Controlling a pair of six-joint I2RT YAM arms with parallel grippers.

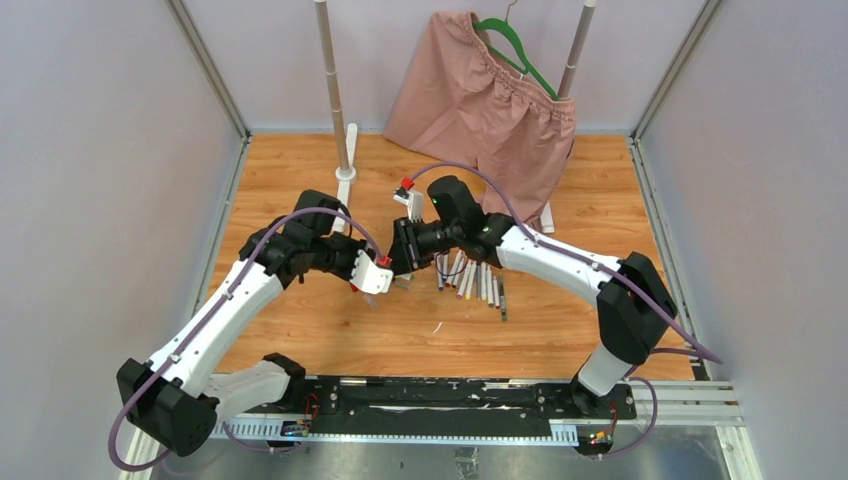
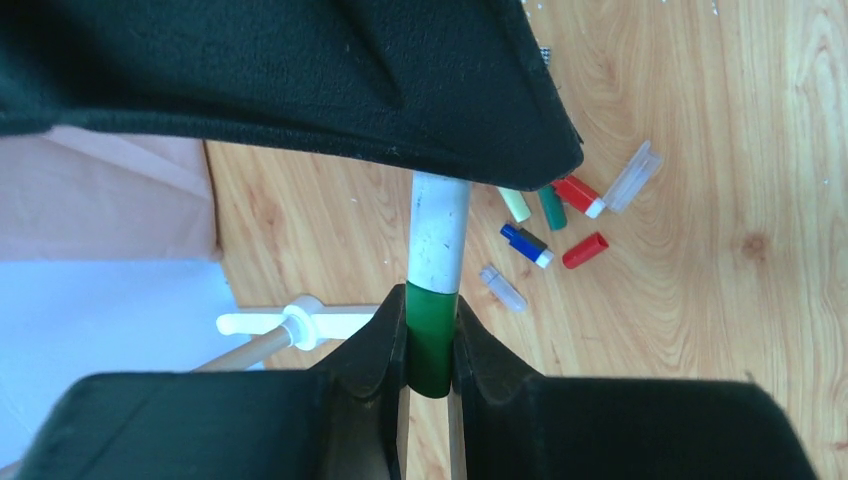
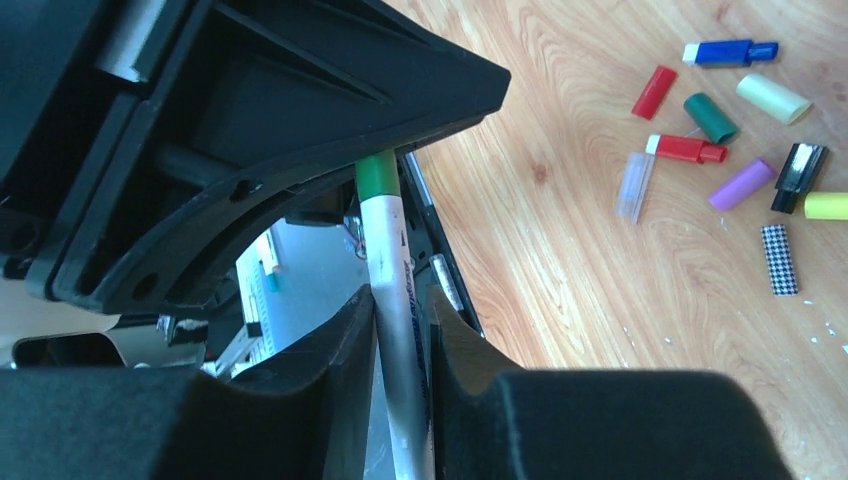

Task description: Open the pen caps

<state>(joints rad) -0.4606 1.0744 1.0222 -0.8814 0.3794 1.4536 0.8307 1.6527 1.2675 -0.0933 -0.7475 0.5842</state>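
A pen (image 2: 438,235) with a white barrel is held up between both arms above the wooden floor. My left gripper (image 2: 430,345) is shut on its green cap (image 2: 432,340). My right gripper (image 3: 402,320) stands around the grey-white barrel (image 3: 390,260), jaws slightly parted, with a sliver of gap on one side. In the top view the two grippers meet nose to nose, left (image 1: 385,272) and right (image 1: 405,250). Several loose pen caps lie on the floor, among them red (image 3: 653,91), dark green (image 3: 710,117) and purple (image 3: 741,184). More pens (image 1: 475,280) lie in a row under the right arm.
Pink shorts (image 1: 490,100) hang on a green hanger (image 1: 515,50) at the back, from a rack with two poles (image 1: 333,90) on white feet (image 1: 345,180). A clear cap (image 3: 635,185) and a checkered piece (image 3: 780,260) lie among the caps.
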